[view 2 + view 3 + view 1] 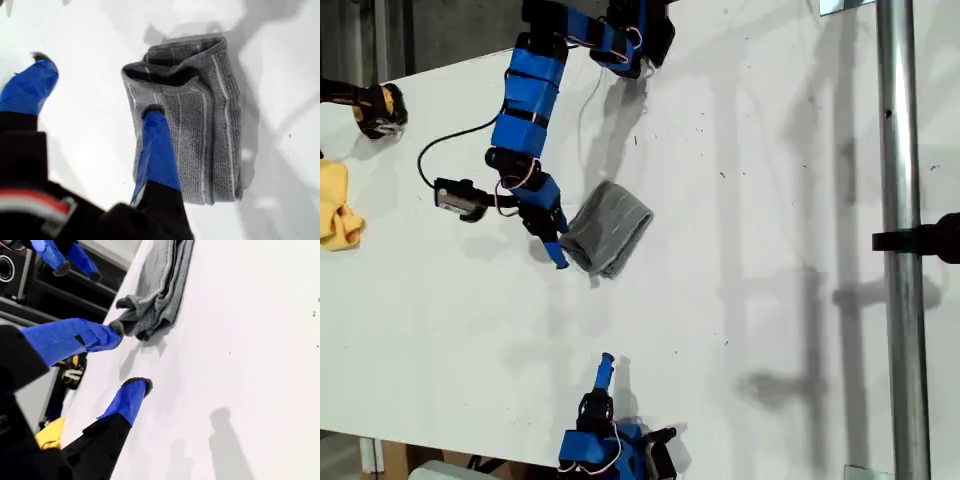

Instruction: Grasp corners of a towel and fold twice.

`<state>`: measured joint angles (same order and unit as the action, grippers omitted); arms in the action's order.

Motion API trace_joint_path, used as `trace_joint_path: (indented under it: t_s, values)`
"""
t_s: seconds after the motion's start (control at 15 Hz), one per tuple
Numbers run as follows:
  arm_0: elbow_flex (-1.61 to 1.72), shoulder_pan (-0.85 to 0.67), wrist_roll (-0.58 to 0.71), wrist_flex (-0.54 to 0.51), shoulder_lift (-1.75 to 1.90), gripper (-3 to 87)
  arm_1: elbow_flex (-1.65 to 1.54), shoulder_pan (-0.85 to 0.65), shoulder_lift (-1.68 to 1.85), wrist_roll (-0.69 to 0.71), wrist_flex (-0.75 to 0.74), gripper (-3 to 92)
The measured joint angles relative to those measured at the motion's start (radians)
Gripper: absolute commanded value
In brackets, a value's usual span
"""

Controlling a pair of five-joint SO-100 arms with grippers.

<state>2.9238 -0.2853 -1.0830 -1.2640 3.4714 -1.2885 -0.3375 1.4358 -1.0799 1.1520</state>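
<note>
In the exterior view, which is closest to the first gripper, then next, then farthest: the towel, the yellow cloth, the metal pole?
1. The towel, under my first gripper.
2. The yellow cloth, at that view's left edge.
3. The metal pole, far on that view's right.

No readable text, label or number shows anywhere.

The towel (608,229) lies folded on the counter (780,200) beneath my first end effector (95,90), well ahead of my second end effector (127,357).

The grey white-striped towel (608,228) lies folded into a thick bundle, well inside the white table's (770,250) edges.
</note>
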Motion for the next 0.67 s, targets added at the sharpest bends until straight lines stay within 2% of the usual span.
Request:
trace_joint_path:
  t_s: [0.13, 0.27, 0.53, 0.6, 0.67]
  values:
    - [0.000, 0.000, 0.006, 0.005, 0.000, 13.7, -0.057, -0.018, 0.192, 0.003, 0.067, 14.9]
    - [0.003, 0.000, 0.023, 0.034, 0.000, 12.6, -0.267, -0.014, 0.414, -0.009, 0.117, 4.5]
    - [0.086, 0.000, -0.025, 0.137, 0.000, 11.0, -0.908, 0.049, 0.931, -0.189, 0.084, 1.8]
    - [0.110, 0.000, -0.043, 0.156, 0.000, 12.5, -1.066, 0.080, 1.052, -0.242, 0.058, 0.6]
    - [0.135, 0.000, -0.066, 0.169, 0.000, 18.1, -1.221, 0.110, 1.189, -0.293, 0.048, 0.2]
